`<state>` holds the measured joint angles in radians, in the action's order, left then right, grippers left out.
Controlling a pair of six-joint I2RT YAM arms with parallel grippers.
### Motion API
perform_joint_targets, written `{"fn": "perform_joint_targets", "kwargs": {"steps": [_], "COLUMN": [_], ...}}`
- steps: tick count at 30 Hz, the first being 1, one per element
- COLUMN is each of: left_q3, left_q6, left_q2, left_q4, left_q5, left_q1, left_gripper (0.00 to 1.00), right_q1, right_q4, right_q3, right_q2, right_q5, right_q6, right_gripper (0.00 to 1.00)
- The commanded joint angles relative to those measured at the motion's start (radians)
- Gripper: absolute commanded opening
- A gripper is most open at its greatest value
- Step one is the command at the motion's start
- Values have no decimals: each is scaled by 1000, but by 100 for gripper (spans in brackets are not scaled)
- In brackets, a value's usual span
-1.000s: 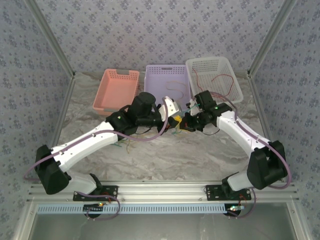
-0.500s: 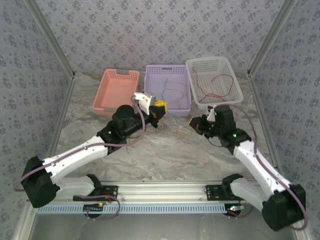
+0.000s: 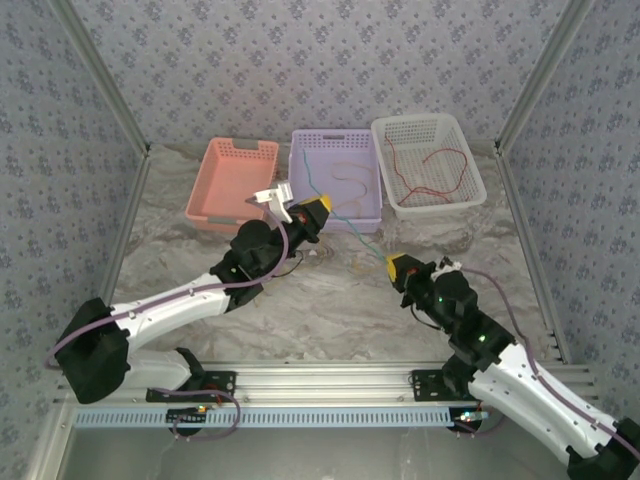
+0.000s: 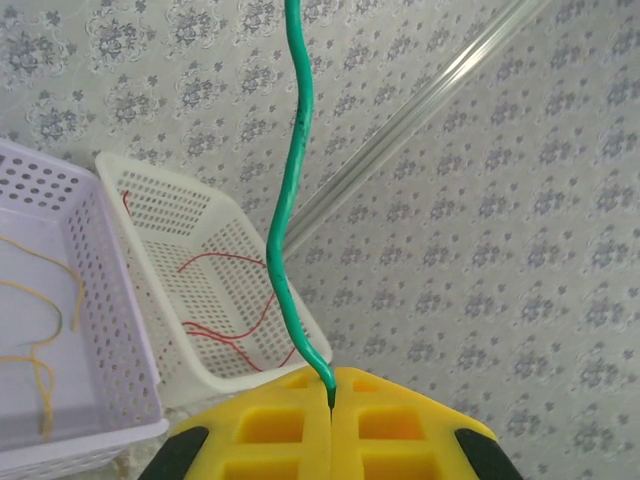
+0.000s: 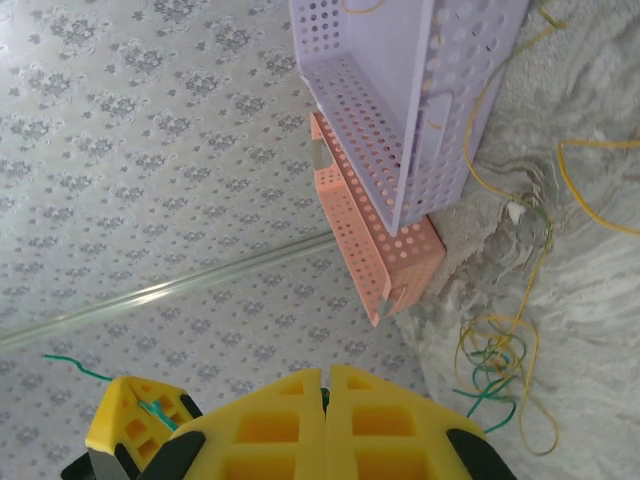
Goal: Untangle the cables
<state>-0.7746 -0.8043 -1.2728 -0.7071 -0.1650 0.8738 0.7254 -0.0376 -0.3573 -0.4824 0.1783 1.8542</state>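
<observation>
Noted left fingers (image 4: 295, 425) pinched shut on green cable (image 4: 283, 250), which rose from their seam. It ran nearly straight above the surface (image 3: 340, 300) to right fingers (image 3: 397, 266), also closed on it. The other cables (image 5: 505, 350) lay loosely tangled on the surface near purple basket (image 5: 400, 110).
</observation>
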Motion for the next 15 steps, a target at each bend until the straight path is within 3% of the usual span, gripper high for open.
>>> {"fn": "perform_joint_targets", "kwargs": {"steps": [1, 5, 10, 15], "left_q3": [-11, -11, -4, 3], "left_q6": [-103, -123, -172, -205], "left_q2": [27, 29, 10, 33], "left_q4": [-274, -272, -311, -284], "left_q5": [-227, -221, -207, -179], "left_q1": [-54, -62, -63, -96], "left_gripper": [0, 0, 0, 0], "right_q1": [60, 129, 148, 148], "right_q4": [-279, -264, -236, -344], "right_q3": [59, 81, 71, 28], "right_q2": [0, -5, -3, 8], "right_q5": [217, 271, 273, 266], "right_q6": [169, 251, 278, 256], "right_gripper": [0, 0, 0, 0]}}
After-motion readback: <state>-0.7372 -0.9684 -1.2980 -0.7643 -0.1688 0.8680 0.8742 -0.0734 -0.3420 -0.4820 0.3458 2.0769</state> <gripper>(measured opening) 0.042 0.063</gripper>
